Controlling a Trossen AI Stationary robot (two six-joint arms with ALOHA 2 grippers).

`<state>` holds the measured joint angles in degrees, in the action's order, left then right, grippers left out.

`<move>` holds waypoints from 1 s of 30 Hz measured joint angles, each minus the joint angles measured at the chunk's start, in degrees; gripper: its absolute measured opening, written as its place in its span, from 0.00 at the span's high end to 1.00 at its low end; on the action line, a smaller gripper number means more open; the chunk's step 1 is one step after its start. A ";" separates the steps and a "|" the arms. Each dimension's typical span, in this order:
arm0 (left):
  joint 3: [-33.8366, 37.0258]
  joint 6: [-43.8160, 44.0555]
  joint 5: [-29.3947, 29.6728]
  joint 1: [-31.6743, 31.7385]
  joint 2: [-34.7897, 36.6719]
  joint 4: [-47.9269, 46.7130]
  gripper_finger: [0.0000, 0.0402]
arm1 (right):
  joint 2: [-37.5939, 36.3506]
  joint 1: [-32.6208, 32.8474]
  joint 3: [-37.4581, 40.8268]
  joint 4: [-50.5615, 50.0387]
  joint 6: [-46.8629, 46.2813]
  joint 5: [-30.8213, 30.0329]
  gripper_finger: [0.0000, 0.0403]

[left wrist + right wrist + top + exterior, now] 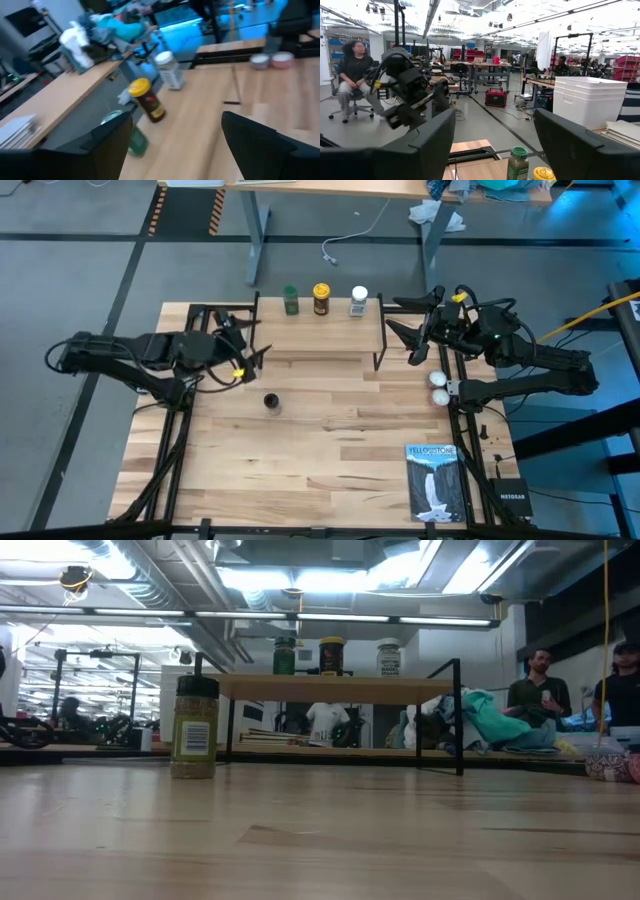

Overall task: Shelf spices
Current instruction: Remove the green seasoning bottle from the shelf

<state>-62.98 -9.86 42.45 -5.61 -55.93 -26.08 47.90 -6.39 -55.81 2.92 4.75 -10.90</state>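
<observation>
Overhead looking down at an angle, low camera level across tabletop, both sharing the shelf (318,330), wrist cameras close.

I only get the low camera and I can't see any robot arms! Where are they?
Observer: From above, the left gripper is by the left end of the small wooden shelf with thin black metal legs. Its jaws are open and empty.
Operator: And the other one?
Observer: The right gripper is at the shelf's right end. Its jaws are open too, holding nothing.
Operator: Is the jar with the dark lid close to an arm?
Observer: The small dark-lidded cylindrical jar stands on the tabletop in front of the shelf. It is nearer the left gripper but not touching it.
</observation>
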 joint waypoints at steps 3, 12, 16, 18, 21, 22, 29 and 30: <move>0.00 0.26 -0.14 3.21 -0.45 -0.19 0.25 | 0.00 0.00 0.00 -0.04 -0.01 0.06 0.31; -3.62 -1.04 -10.71 14.71 -5.38 -2.35 0.20 | 0.00 0.00 0.00 0.00 -0.02 3.57 0.31; -6.98 -2.48 -10.96 18.25 -8.92 -6.24 0.16 | 0.00 0.00 0.00 -0.01 0.23 4.08 0.31; -8.48 -3.04 -10.94 19.55 -10.58 -6.47 0.14 | 0.00 0.02 0.00 -0.01 0.80 4.66 0.31; -10.67 -4.38 -10.91 21.03 -12.81 -6.25 0.13 | 0.00 0.01 0.00 -0.01 1.24 5.11 0.31; -11.23 -4.53 -10.80 21.46 -13.52 -6.13 0.13 | 0.00 0.01 0.00 -0.01 1.25 5.10 0.31; -11.55 1.53 -9.88 22.28 -14.81 -4.56 0.13 | 0.00 0.00 0.00 -0.01 1.25 5.01 0.31; -11.49 3.27 -9.87 22.19 -14.81 -4.37 0.13 | 0.00 0.00 0.00 -0.01 1.25 5.01 0.31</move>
<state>-74.47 -6.60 32.58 16.58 -70.74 -30.45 47.90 -6.39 -55.81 2.92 6.00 -5.89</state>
